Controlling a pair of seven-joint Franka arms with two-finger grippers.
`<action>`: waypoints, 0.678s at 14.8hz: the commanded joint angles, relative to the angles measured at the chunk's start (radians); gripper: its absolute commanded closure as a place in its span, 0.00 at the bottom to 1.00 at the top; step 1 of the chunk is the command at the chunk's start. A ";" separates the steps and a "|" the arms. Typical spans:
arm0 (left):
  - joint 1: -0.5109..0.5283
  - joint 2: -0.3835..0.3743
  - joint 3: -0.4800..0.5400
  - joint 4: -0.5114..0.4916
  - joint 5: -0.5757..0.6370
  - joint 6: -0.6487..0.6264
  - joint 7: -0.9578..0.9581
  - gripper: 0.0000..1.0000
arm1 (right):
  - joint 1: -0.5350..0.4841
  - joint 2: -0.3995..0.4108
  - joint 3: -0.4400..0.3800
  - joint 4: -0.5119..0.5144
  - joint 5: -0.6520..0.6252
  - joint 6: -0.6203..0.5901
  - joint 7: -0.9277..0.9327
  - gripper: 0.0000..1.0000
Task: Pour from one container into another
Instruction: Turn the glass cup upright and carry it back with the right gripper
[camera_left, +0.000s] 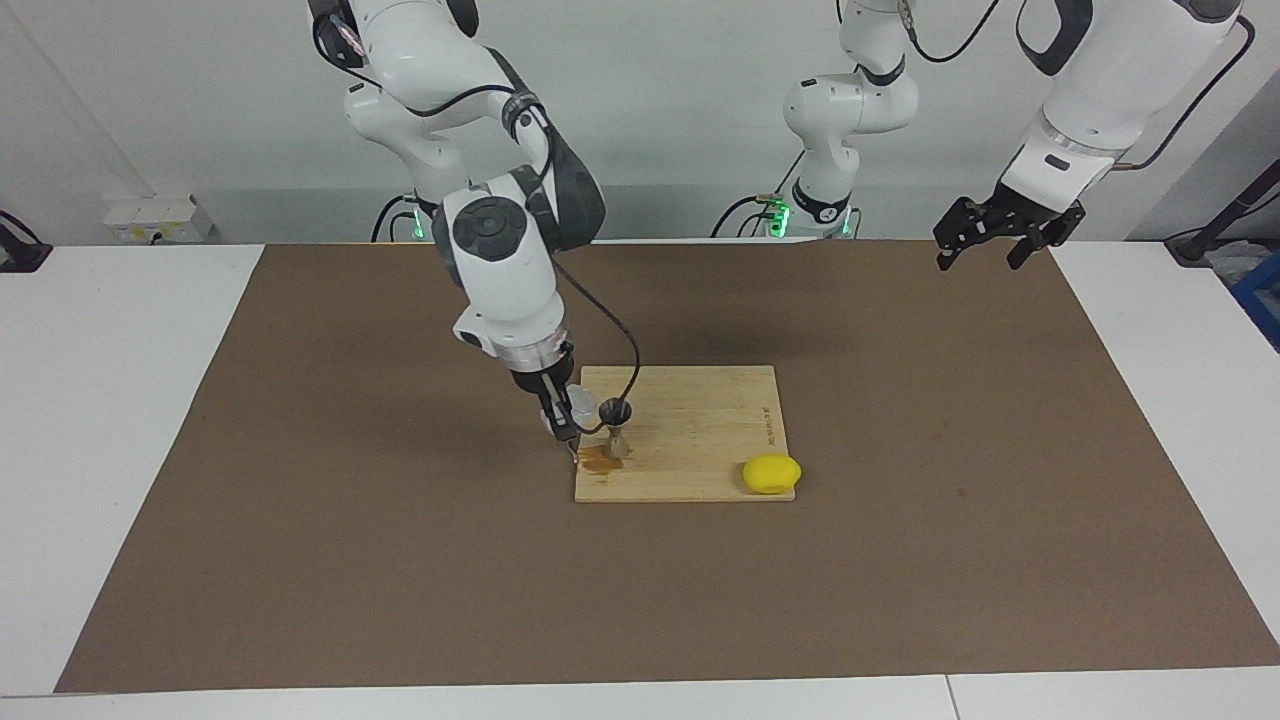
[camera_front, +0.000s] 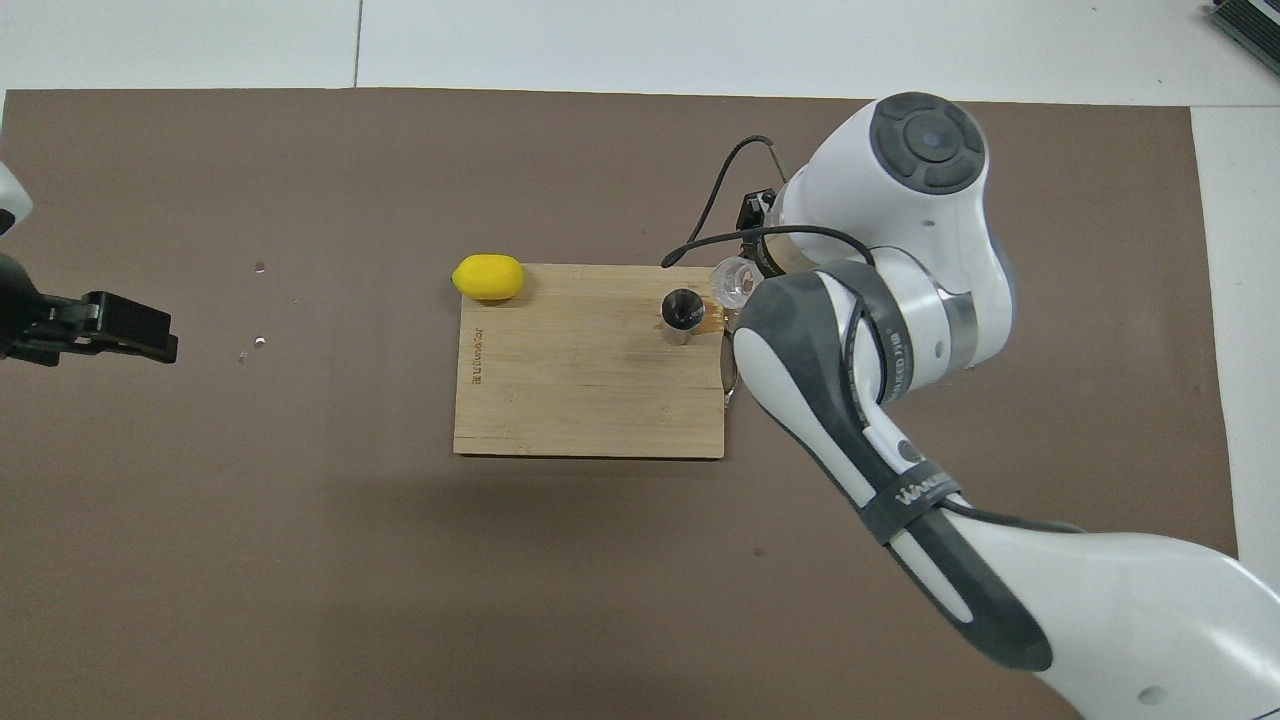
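The metal jigger (camera_left: 614, 426) stands upright on the wooden board (camera_left: 700, 420), near the board's edge toward the right arm's end. It also shows in the overhead view (camera_front: 682, 312). My right gripper (camera_left: 563, 422) is shut on the clear glass tumbler (camera_left: 579, 404) and holds it tilted just beside the jigger, over the board's edge. In the overhead view the tumbler (camera_front: 733, 281) shows its open mouth, and the arm hides the gripper. A brown wet patch (camera_left: 598, 460) lies on the board at the jigger's foot. My left gripper (camera_left: 982, 256) waits open in the air over the mat's side edge.
A yellow lemon (camera_left: 771, 473) lies at the board's corner toward the left arm's end, farther from the robots than the jigger. The board lies on a brown mat (camera_left: 350, 520). The right arm's cable (camera_left: 625, 360) hangs over the board.
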 joint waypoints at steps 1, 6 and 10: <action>0.003 -0.029 -0.002 -0.030 0.011 -0.002 -0.001 0.00 | -0.110 -0.022 0.011 -0.059 0.141 0.014 -0.085 1.00; 0.003 -0.029 -0.002 -0.030 0.011 -0.002 -0.001 0.00 | -0.258 -0.048 0.011 -0.174 0.293 0.014 -0.266 1.00; 0.003 -0.029 -0.002 -0.030 0.011 -0.002 -0.001 0.00 | -0.372 -0.035 0.011 -0.243 0.418 0.014 -0.473 1.00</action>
